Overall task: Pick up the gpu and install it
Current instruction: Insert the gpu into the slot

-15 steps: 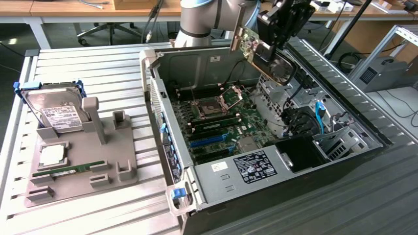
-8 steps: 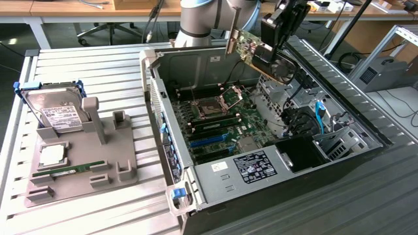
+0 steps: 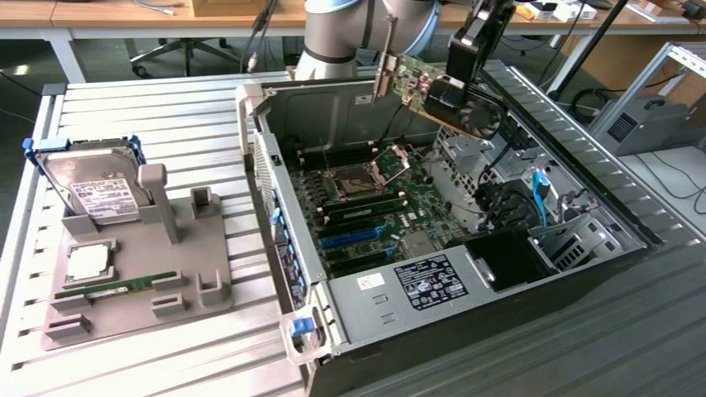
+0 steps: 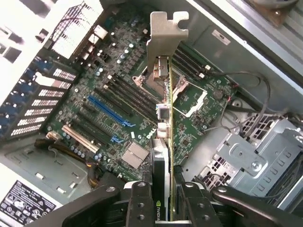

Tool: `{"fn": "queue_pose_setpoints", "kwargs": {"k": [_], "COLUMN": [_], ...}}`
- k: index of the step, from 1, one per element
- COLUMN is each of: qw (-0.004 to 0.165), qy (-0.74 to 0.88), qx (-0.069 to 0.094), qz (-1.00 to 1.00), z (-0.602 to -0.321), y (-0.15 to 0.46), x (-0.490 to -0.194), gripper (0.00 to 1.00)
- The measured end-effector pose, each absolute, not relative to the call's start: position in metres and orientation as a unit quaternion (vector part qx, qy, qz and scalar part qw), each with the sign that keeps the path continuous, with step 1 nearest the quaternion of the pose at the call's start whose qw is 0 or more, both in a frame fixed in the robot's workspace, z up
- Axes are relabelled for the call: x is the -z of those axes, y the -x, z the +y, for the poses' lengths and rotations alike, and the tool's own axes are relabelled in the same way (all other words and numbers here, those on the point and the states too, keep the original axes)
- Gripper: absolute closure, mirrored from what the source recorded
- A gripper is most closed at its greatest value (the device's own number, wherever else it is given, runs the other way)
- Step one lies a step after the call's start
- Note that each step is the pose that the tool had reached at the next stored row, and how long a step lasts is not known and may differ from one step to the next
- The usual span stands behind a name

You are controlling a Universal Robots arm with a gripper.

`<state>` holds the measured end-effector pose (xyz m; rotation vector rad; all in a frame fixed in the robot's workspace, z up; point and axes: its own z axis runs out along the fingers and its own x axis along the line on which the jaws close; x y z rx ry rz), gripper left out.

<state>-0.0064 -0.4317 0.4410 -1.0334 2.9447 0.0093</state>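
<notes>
Gripper — fingers narrowed onto the gpu, which is held edge-on with its bracket at the far end, in the air above the open case. Beneath: motherboard, blue slot unoccupied. Risk, as judged — the card, tilted in the grip, could miss the slot and scrape the board.

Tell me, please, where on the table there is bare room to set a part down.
The slatted table is bare beyond the hard drive, in the narrow strip between the grey fixture and the computer case, and along the near edge below the fixture. The case's inside is crowded with motherboard and cables, the gpu hanging over it.
</notes>
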Motion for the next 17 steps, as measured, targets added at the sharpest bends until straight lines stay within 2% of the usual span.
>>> {"fn": "queue_pose_setpoints", "kwargs": {"k": [17], "qw": [0.007], "qy": [0.535], "qx": [0.002], "qz": [0.845], "z": [-0.4317], "y": [0.0063], "x": [-0.4394], "gripper": [0.73]}}
